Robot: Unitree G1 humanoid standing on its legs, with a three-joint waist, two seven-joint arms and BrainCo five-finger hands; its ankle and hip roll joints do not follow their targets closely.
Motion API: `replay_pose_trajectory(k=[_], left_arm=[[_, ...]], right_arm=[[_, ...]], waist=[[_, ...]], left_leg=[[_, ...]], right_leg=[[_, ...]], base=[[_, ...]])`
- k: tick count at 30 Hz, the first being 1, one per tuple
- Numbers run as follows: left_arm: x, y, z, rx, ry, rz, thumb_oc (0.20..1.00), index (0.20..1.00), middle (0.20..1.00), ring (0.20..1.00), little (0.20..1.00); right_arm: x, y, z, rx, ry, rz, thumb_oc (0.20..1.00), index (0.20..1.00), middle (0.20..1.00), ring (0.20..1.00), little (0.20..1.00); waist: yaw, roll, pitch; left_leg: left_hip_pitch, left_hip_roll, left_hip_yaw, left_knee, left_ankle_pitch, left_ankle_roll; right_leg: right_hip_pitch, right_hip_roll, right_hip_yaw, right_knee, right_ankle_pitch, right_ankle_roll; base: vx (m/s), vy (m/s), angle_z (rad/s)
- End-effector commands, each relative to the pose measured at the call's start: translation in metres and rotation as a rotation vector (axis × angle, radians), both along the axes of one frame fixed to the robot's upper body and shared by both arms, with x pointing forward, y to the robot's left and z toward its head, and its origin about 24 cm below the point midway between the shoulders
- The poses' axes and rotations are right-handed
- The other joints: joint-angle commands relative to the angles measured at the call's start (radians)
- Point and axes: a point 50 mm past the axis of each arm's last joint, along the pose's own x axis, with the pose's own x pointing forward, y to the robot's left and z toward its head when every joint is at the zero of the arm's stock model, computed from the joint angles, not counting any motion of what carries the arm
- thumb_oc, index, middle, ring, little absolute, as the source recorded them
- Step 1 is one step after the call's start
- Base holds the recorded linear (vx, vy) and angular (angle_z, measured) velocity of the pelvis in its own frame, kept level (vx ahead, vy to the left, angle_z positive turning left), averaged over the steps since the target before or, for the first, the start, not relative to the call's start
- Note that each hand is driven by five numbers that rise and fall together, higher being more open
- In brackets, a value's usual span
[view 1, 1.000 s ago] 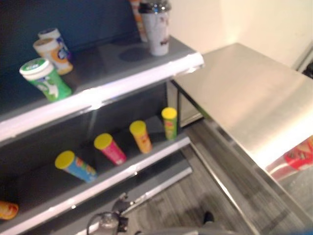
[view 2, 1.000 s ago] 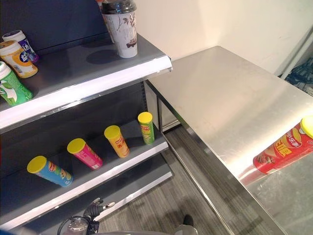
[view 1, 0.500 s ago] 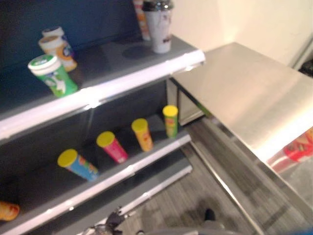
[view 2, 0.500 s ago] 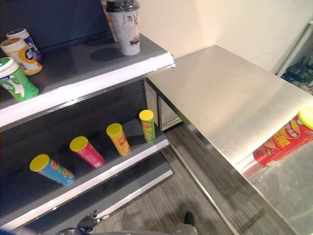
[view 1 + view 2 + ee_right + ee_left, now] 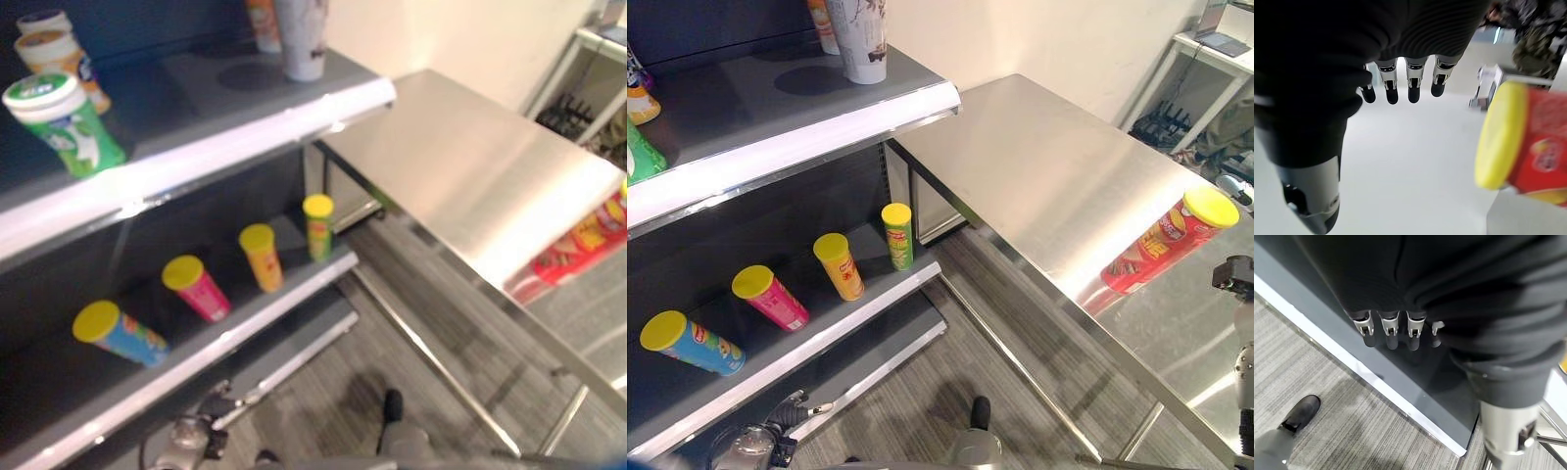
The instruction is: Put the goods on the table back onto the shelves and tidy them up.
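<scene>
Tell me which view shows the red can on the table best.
The right eye view: the whole red can stands upright at the steel table's edge, yellow lid included. The left eye view cuts it off at the frame edge. The right wrist view catches its lid end, close and blurred.

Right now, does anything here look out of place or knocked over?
Yes. A red can with a yellow lid stands upright near the edge of the steel table instead of on the shelves. On the lower shelf, the blue can and the pink can stand upright, as does the green can.
</scene>
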Motion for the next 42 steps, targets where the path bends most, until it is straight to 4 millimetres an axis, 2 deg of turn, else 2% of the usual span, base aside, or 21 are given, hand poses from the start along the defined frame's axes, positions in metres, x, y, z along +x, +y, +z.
replay_pose_trajectory(k=[1, 5, 9, 17, 19, 22, 24, 28, 29, 36, 42], left_arm=[[0.007, -0.003, 0.003, 0.003, -0.028, -0.045, 1.000, 1.000, 1.000, 1.000, 1.000], [0.001, -0.006, -0.001, -0.005, -0.006, -0.047, 1.000, 1.000, 1.000, 1.000, 1.000], [-0.002, -0.008, -0.003, -0.015, -0.002, -0.045, 1.000, 1.000, 1.000, 1.000, 1.000], [-0.002, -0.009, -0.002, -0.019, -0.005, -0.085, 1.000, 1.000, 1.000, 1.000, 1.000], [-0.001, -0.009, -0.001, -0.021, -0.006, -0.100, 1.000, 1.000, 1.000, 1.000, 1.000], [0.000, -0.011, -0.001, -0.019, -0.006, -0.115, 1.000, 1.000, 1.000, 1.000, 1.000], [0.005, -0.013, 0.001, -0.019, -0.023, -0.140, 1.000, 1.000, 1.000, 1.000, 1.000], [0.009, -0.013, 0.002, -0.012, -0.030, -0.149, 1.000, 1.000, 1.000, 1.000, 1.000], [0.008, -0.009, 0.002, -0.003, -0.020, -0.139, 1.000, 1.000, 1.000, 1.000, 1.000], [0.006, -0.007, 0.002, 0.000, -0.012, -0.135, 1.000, 1.000, 1.000, 1.000, 1.000], [0.006, -0.010, 0.002, -0.007, -0.013, -0.143, 1.000, 1.000, 1.000, 1.000, 1.000]], right_arm=[[-0.003, -0.004, 0.056, -0.154, -0.097, -0.006, 1.000, 1.000, 1.000, 1.000, 1.000], [-0.011, -0.007, 0.066, -0.227, -0.062, -0.017, 1.000, 1.000, 1.000, 1.000, 1.000], [-0.025, -0.011, 0.077, -0.285, -0.047, -0.020, 1.000, 1.000, 1.000, 1.000, 1.000], [-0.043, -0.016, 0.076, -0.357, 0.035, -0.025, 1.000, 1.000, 1.000, 1.000, 1.000], [-0.045, -0.016, 0.067, -0.393, 0.106, -0.028, 1.000, 1.000, 1.000, 1.000, 1.000], [-0.043, -0.013, 0.063, -0.405, 0.125, -0.018, 1.000, 1.000, 1.000, 1.000, 1.000], [-0.039, -0.008, 0.050, -0.469, 0.204, -0.036, 1.000, 1.000, 1.000, 1.000, 1.000], [-0.041, -0.015, 0.035, -0.491, 0.293, -0.079, 1.000, 1.000, 1.000, 1.000, 1.000], [-0.046, -0.023, 0.029, -0.516, 0.367, -0.134, 1.000, 1.000, 1.000, 1.000, 1.000], [-0.053, -0.031, 0.027, -0.518, 0.383, -0.194, 1.000, 1.000, 1.000, 1.000, 1.000], [-0.047, -0.034, 0.019, -0.505, 0.409, -0.206, 1.000, 1.000, 1.000, 1.000, 1.000]], waist=[[0.051, 0.013, -0.036], [0.046, 0.006, -0.042], [0.025, 0.005, -0.044], [-0.002, 0.006, -0.042], [-0.011, 0.008, -0.040], [-0.011, 0.010, -0.038], [-0.011, 0.018, -0.039], [0.000, 0.026, -0.040], [-0.002, 0.025, -0.039], [0.000, 0.031, -0.038], [0.011, 0.035, -0.034]], left_leg=[[-0.035, 0.010, -0.043, 0.023, -0.069, 0.009], [-0.031, 0.014, -0.039, 0.028, -0.070, 0.006], [-0.028, 0.010, -0.035, 0.015, -0.065, 0.004], [-0.033, 0.011, -0.035, 0.014, -0.062, 0.000], [-0.036, 0.010, -0.030, 0.014, -0.062, 0.001], [-0.037, 0.007, -0.027, 0.014, -0.063, 0.002], [-0.038, 0.002, -0.027, 0.014, -0.064, 0.006], [-0.045, 0.000, -0.042, 0.016, -0.061, 0.004], [-0.055, 0.007, -0.045, 0.029, -0.061, -0.002], [-0.059, 0.016, -0.048, 0.035, -0.057, -0.007], [-0.059, 0.020, -0.048, 0.033, -0.055, -0.008]], right_leg=[[0.039, -0.044, -0.043, 0.142, -0.095, 0.058], [0.046, -0.052, -0.067, 0.132, -0.090, 0.058], [0.042, -0.049, -0.060, 0.108, -0.088, 0.058], [0.041, -0.050, -0.063, 0.096, -0.086, 0.059], [0.037, -0.052, -0.060, 0.090, -0.081, 0.061], [0.034, -0.053, -0.057, 0.086, -0.077, 0.062], [0.036, -0.056, -0.061, 0.080, -0.071, 0.063], [0.048, -0.062, -0.085, 0.084, -0.076, 0.062], [0.058, -0.066, -0.106, 0.091, -0.088, 0.058], [0.064, -0.063, -0.120, 0.094, -0.102, 0.054], [0.063, -0.058, -0.122, 0.088, -0.108, 0.052]], base=[[0.00, 0.000, 0.00], [0.00, -0.007, -0.08], [-0.01, -0.005, 0.00], [0.00, 0.000, -0.02], [0.00, 0.000, 0.00], [-0.01, 0.008, -0.05], [0.01, 0.018, -0.11], [0.02, -0.014, 0.08], [0.04, -0.046, 0.25], [0.02, -0.018, 0.15], [0.00, 0.000, 0.00]])
